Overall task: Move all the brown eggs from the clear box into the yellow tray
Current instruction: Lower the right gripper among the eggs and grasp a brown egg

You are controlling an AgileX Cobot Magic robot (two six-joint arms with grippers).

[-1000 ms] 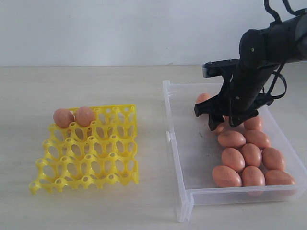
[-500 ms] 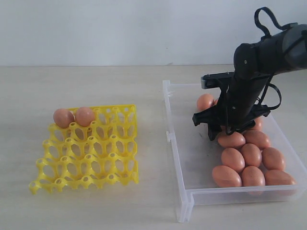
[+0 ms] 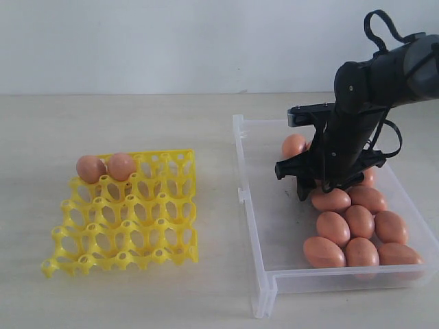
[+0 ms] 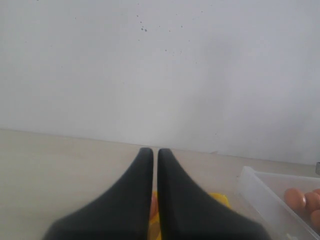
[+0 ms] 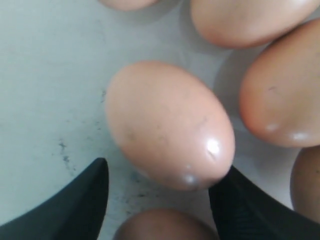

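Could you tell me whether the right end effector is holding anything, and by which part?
Nothing yet: the right end effector stands open astride a smooth brown oval egg, unclamped.

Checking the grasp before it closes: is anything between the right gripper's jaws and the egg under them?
Nothing visible does. The right gripper flanks the egg with open jaws: bare floor of the box beside one jaw, a neighbouring egg close beside the other.

Two brown eggs (image 3: 122, 166) sit in the yellow tray (image 3: 123, 219) (far row); others crowd the clear box (image 3: 274, 226).
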